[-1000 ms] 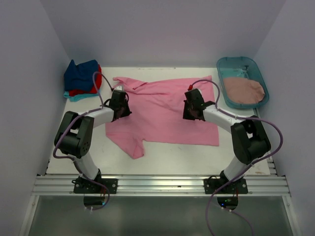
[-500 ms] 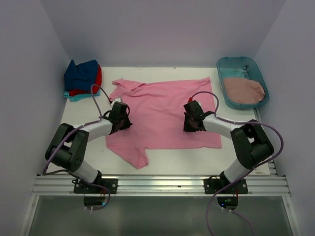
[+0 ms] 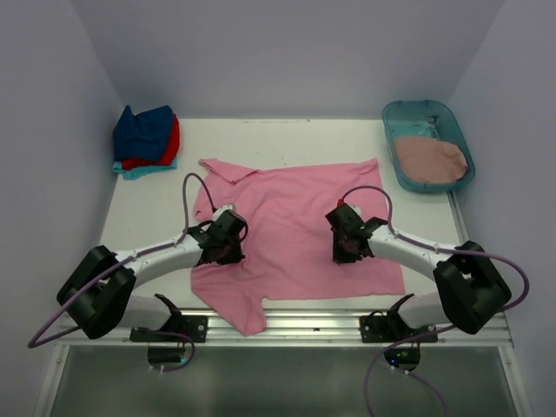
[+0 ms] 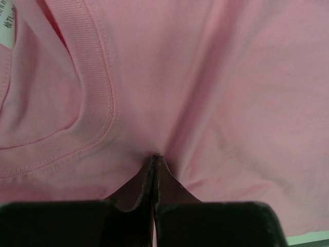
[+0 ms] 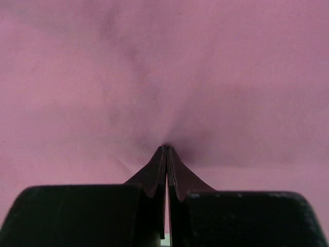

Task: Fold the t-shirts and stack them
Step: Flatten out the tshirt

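Observation:
A bright pink t-shirt lies spread on the white table, its near edge at the table's front. My left gripper is shut on the shirt's cloth beside the ribbed collar, which shows in the left wrist view. My right gripper is shut on a pinch of the shirt's plain body, as the right wrist view shows. A stack of folded navy, red and turquoise t-shirts sits at the back left. A dusty rose t-shirt lies in the tub.
A teal plastic tub stands at the back right corner. White walls close in the table on the left, back and right. The aluminium rail with both arm bases runs along the front edge.
Both grippers have moved toward the front edge, dragging the pink shirt with them. The shirt now lies nearer the arm bases, and its lower left sleeve reaches the rail.

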`<state>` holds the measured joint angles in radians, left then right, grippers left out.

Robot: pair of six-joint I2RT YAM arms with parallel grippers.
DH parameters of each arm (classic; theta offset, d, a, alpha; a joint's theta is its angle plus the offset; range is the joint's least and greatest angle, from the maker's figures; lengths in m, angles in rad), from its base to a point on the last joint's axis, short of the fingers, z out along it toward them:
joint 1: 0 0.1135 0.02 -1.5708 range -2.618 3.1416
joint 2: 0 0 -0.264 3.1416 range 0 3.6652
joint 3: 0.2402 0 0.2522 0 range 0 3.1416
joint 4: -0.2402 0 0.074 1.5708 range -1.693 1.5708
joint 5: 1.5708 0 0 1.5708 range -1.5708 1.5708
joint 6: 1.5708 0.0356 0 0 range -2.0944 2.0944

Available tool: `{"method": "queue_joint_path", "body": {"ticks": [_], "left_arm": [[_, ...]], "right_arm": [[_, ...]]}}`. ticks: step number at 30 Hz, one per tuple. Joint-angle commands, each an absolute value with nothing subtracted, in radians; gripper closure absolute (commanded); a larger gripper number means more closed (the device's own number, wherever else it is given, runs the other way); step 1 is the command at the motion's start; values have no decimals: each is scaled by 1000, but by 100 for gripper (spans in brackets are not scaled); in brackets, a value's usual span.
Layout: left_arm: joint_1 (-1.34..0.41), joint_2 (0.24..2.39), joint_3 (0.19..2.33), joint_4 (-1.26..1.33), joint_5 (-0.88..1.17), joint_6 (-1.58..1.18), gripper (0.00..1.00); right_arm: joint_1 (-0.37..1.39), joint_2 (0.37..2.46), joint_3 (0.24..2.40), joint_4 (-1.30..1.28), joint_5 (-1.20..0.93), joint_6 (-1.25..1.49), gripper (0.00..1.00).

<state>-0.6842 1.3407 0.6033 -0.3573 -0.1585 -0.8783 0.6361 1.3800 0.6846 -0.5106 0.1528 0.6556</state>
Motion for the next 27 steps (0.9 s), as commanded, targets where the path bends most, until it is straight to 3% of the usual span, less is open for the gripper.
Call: {"method": "queue_joint_path", "body": {"ticks": [1, 7, 8, 11, 13, 14, 18, 21, 27], "left_arm": [[-698, 1307, 652, -552, -216, -927, 100], [-693, 1262, 886, -603, -502, -884, 99], [-692, 1276, 950, -598, -532, -874, 92], [-629, 1371, 1073, -549, -575, -798, 84], [-537, 1460, 1124, -517, -524, -767, 65], [-505, 1489, 1156, -499, -506, -762, 53], [-370, 1650, 1259, -446, -433, -732, 41], [-321, 1829, 1388, -479, -373, -721, 41], [-299, 1916, 1434, -352, -253, -713, 44]], "right_arm": [[640, 1342, 712, -623, 195, 666, 100], [640, 1327, 863, -655, 276, 624, 100], [638, 1330, 882, -653, 284, 620, 100], [640, 1338, 943, -641, 293, 612, 100], [640, 1354, 983, -650, 302, 607, 100], [638, 1356, 991, -655, 301, 607, 93], [641, 1315, 976, -647, 261, 617, 63], [640, 1258, 934, -647, 261, 627, 60], [640, 1137, 851, -666, 275, 653, 61]]}}
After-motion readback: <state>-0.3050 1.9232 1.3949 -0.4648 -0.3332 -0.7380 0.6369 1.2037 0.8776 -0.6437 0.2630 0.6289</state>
